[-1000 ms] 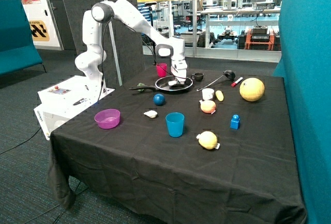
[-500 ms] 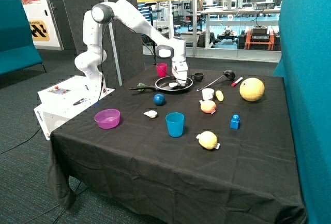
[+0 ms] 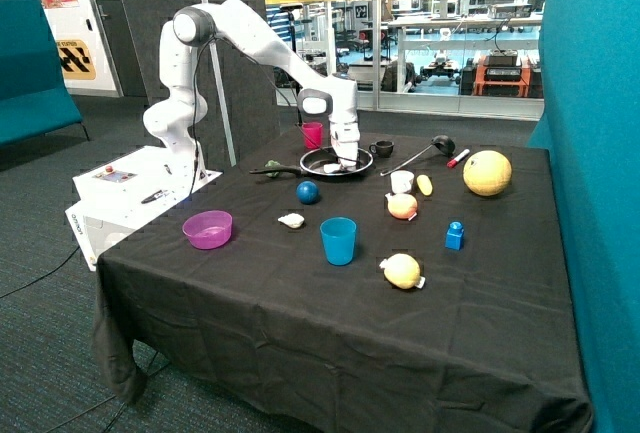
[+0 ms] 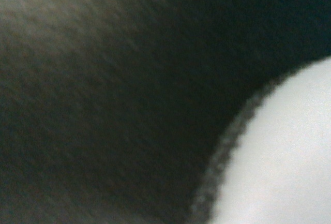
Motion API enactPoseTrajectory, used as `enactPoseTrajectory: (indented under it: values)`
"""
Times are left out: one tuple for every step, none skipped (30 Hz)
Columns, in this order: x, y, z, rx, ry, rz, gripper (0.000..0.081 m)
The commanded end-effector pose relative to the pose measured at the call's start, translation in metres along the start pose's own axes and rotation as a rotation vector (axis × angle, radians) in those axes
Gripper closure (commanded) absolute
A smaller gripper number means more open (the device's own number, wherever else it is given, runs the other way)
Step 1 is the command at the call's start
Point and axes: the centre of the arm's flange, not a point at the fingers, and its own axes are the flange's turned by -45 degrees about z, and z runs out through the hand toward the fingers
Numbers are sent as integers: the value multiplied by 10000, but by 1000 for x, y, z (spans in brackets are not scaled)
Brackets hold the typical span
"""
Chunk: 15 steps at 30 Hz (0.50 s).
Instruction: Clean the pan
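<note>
The pan [image 3: 311,158], black with a shiny rim, sits at the back of the table, its thin handle pointing away toward the robot base. My gripper [image 3: 346,161] reaches straight down into the pan and is low over its floor. A small white thing [image 3: 331,166] is held inside the pan by the gripper. In the wrist view the dark pan floor [image 4: 103,105] fills most of the picture, very close, and the white thing [image 4: 279,157] takes up one corner.
A pink cup [image 3: 313,134] stands just behind the pan, with a black mug [image 3: 381,148] and a ladle [image 3: 420,153] beside it. A blue ball [image 3: 308,192], blue cup [image 3: 338,240], purple bowl [image 3: 208,229], fruit [image 3: 402,271] and yellow melon [image 3: 487,172] are spread over the tablecloth.
The gripper and the white thing it holds have shifted a little across the pan toward its front side, staying low inside it. The pan and the other things have not moved.
</note>
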Motion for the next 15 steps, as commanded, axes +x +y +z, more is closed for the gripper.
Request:
enactPoseTrajectory:
  values:
    - [-19, 8, 0, 4, 112, 153, 808]
    - [-21, 7, 0, 4, 112, 121, 808]
    - [-22, 6, 1, 4, 112, 86, 808]
    - [-23, 4, 1, 4, 112, 72, 808]
    - [-25, 3, 1, 4, 112, 54, 808]
    - [-26, 1, 2, 4, 112, 33, 808]
    - [-27, 0, 2, 4, 112, 15, 808]
    - [-28, -1, 2, 3, 112, 7, 808]
    - [-29, -3, 3, 3, 112, -8, 808]
    - [-30, -4, 4, 3, 112, -12, 808]
    - [-30, -5, 4, 3, 112, -29, 808]
    - [-31, -6, 4, 3, 112, -33, 808]
    - [-32, -8, 5, 3, 112, -65, 808]
    - [-32, -9, 5, 3, 112, -78, 808]
    - [-32, -11, 6, 3, 112, -106, 808]
